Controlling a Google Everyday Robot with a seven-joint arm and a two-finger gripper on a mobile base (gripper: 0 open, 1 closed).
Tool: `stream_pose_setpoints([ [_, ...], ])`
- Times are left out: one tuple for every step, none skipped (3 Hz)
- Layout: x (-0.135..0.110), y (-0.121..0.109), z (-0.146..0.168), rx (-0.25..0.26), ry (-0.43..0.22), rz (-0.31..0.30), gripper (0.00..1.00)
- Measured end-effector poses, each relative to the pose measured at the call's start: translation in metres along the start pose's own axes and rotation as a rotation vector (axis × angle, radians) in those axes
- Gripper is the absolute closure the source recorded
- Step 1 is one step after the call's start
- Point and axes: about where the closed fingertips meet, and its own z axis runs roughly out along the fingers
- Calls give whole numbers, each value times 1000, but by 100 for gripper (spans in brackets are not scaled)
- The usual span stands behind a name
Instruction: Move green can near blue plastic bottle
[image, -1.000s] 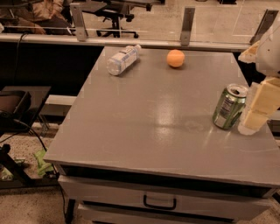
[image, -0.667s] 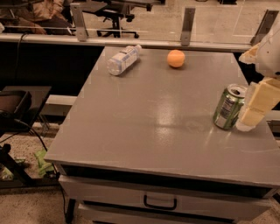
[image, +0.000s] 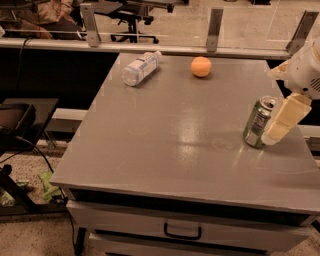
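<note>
The green can (image: 258, 123) stands slightly tilted near the right edge of the grey table (image: 165, 135), its silver top showing. My gripper (image: 274, 134) comes in from the right and sits right against the can's right side, about level with the can's top. The blue plastic bottle (image: 140, 67) lies on its side at the far left of the table, cap pointing to the right, well away from the can.
An orange ball-like fruit (image: 201, 66) sits at the back middle of the table, right of the bottle. A glass barrier with metal posts (image: 214, 29) runs along the far edge. A drawer with a handle (image: 182, 232) is under the front edge.
The gripper has edged slightly left against the can. The can, bottle and fruit have stayed in place.
</note>
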Motion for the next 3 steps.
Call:
stream_pose_setpoints([
  [10, -9, 6, -4, -24, 20, 0],
  [16, -13, 8, -14, -46, 33, 0],
  [20, -12, 13, -32, -66, 42, 0],
])
